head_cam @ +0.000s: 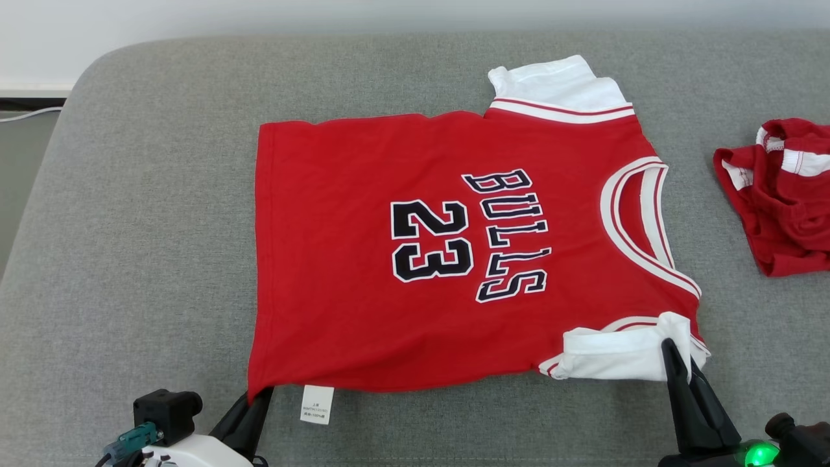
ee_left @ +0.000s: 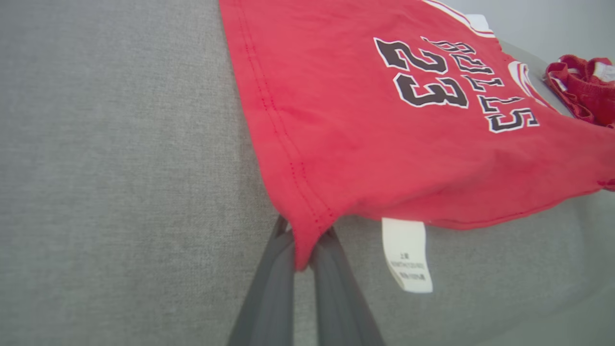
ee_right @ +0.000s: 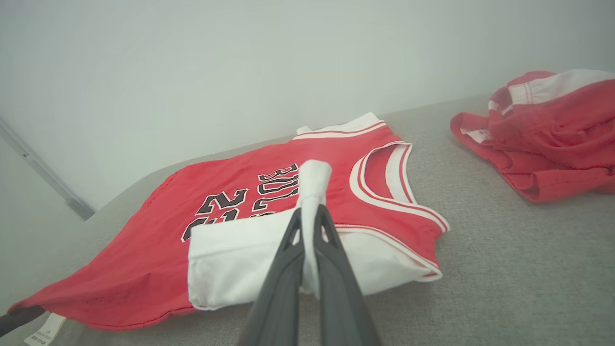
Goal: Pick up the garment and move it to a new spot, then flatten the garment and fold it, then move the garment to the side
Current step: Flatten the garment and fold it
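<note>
step likely fold | left pincer (ee_left: 302, 238) pinches hem corner (ee_left: 307, 211), right pincer (ee_right: 310, 214) pinches white sleeve (head_cam: 616, 353) of red fabric jersey (head_cam: 363, 272) | lift evenly, keep edge taut

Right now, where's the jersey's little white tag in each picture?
Head view: white tag at the bottom, left of middle, just below the red jersey.
Left wrist view: tag at lower middle, just right of the left fingers.
Right wrist view: tag in the bottom-left corner, cut off.
Shared landmark: the black 23.

A crumpled red and white cloth (head_cam: 781, 194) is lying near the right edge of a grey cushion (head_cam: 130, 227), which is sitting before a pale wall (head_cam: 259, 19).
</note>
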Controlling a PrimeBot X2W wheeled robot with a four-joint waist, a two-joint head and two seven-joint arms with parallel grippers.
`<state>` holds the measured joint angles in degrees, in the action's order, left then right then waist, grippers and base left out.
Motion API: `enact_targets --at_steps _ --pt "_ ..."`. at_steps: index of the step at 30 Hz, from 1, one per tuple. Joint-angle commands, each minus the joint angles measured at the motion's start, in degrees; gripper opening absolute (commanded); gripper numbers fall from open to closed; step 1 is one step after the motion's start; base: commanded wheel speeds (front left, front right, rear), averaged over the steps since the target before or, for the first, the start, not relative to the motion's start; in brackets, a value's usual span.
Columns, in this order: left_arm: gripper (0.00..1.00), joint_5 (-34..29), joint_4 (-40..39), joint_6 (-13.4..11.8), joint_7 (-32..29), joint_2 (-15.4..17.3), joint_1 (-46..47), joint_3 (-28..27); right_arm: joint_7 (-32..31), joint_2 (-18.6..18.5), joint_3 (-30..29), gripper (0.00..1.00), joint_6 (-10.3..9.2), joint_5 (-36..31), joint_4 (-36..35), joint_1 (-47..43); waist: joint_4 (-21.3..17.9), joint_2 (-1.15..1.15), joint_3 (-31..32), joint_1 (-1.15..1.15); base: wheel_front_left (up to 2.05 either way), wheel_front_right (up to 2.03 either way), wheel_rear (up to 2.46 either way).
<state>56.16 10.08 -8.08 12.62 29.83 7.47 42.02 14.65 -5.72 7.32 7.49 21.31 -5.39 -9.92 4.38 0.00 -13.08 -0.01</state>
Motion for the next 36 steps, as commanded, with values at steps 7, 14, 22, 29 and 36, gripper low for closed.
enact_targets --at_steps 7,14,22,29,36 --pt "0.00 0.6 -0.7 0.7 0.1 2.5 2.4 -2.7 0.3 -0.4 1.4 0.00 0.00 -0.4 -1.8 0.0 -0.8 0.00 -1.1 0.01 0.00 0.00 0.00" --pt "0.00 0.9 -0.5 0.7 -0.1 2.8 2.3 -2.7 0.3 -0.3 2.0 0.00 0.00 0.8 0.5 0.0 -1.0 0.00 -0.7 0.01 0.00 0.00 0.00" --pt "0.00 1.9 -1.8 1.1 -1.9 3.3 1.5 -2.0 0.3 -0.7 1.5 0.00 0.00 1.1 0.0 0.2 -0.4 0.00 1.2 0.01 0.00 0.00 0.00" --pt "0.00 2.2 -4.0 0.4 -3.3 4.6 1.0 -1.9 0.3 -1.6 1.4 0.00 0.00 1.0 -1.6 -0.1 -0.2 0.00 2.1 0.01 0.00 0.00 0.00" --pt "0.00 1.9 -6.0 0.3 -4.7 6.4 2.8 -2.5 0.3 -2.9 2.6 0.00 0.00 1.0 -1.6 2.0 -0.3 0.00 2.1 0.01 0.00 0.00 0.00"
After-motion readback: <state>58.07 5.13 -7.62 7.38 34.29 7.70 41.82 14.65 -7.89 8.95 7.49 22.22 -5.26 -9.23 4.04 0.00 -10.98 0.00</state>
